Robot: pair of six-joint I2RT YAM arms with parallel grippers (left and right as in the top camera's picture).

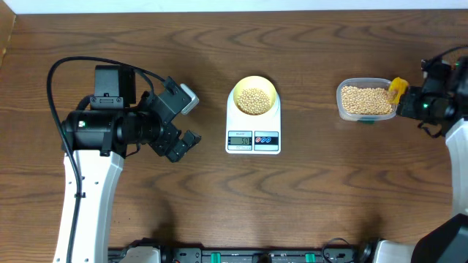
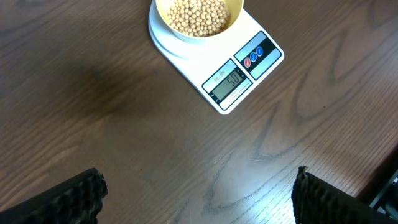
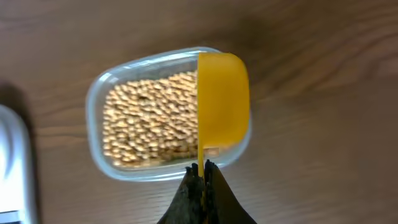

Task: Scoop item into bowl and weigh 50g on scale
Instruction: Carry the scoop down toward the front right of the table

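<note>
The pale-yellow bowl [image 1: 254, 95] stands on the white scale [image 1: 253, 139] at the table's middle, with beige beans [image 1: 254, 101] in it. It also shows in the left wrist view [image 2: 198, 15], where the scale's display [image 2: 231, 81] is lit. My left gripper [image 1: 181, 124] is open and empty, left of the scale. My right gripper [image 3: 203, 169] is shut on the handle of the yellow scoop [image 3: 222, 102], held over the right end of the clear tub [image 3: 168, 115] of beans [image 3: 149, 121]. The scoop's head looks turned on edge.
The clear tub [image 1: 363, 100] sits at the right, about a hand's width from the scale. The left arm's body and cable [image 1: 88, 131] take up the left side. The right arm [image 1: 446, 102] stands at the right edge.
</note>
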